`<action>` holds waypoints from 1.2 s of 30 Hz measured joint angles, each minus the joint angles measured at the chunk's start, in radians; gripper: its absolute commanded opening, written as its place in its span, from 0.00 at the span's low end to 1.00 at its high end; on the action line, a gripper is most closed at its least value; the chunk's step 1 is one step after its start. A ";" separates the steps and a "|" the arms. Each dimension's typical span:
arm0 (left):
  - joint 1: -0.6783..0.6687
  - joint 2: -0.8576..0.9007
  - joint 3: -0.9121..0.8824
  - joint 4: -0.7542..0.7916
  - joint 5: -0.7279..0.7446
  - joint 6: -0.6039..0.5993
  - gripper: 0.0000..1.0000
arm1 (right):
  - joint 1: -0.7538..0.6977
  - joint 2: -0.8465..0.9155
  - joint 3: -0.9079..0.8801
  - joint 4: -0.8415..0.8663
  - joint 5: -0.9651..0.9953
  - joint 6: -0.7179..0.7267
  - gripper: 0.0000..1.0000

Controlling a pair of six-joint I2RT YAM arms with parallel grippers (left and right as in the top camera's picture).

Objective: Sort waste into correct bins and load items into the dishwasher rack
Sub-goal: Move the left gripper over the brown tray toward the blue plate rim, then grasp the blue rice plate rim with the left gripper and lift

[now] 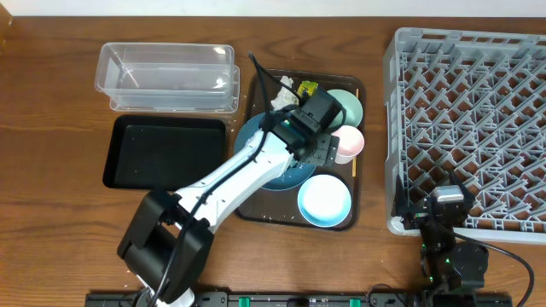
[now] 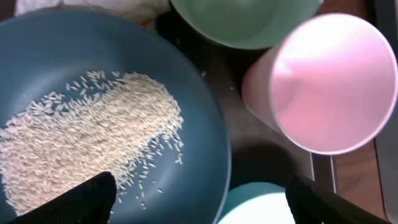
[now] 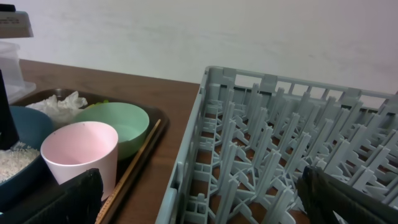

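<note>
Crowding the blue plate (image 2: 56,50) are green bowl (image 2: 249,22), pink cup (image 2: 329,81).

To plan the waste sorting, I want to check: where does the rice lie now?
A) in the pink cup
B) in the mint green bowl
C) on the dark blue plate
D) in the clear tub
C: the left wrist view shows the white rice grains heaped on the dark blue plate.

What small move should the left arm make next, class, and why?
Probably lower the left gripper onto the rim of the dark blue plate and close. Its jaws stand open astride that rim, the rice lies heaped on the plate, and the pink cup sits close beside, so descend straight to avoid knocking it.
</note>
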 measured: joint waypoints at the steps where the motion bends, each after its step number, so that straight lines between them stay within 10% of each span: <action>1: -0.004 0.002 0.000 0.000 0.001 0.000 0.89 | 0.000 0.000 0.000 0.000 0.000 0.000 0.99; 36: -0.008 0.054 -0.081 0.063 -0.021 0.000 0.77 | 0.000 0.000 0.000 0.000 0.000 0.000 0.99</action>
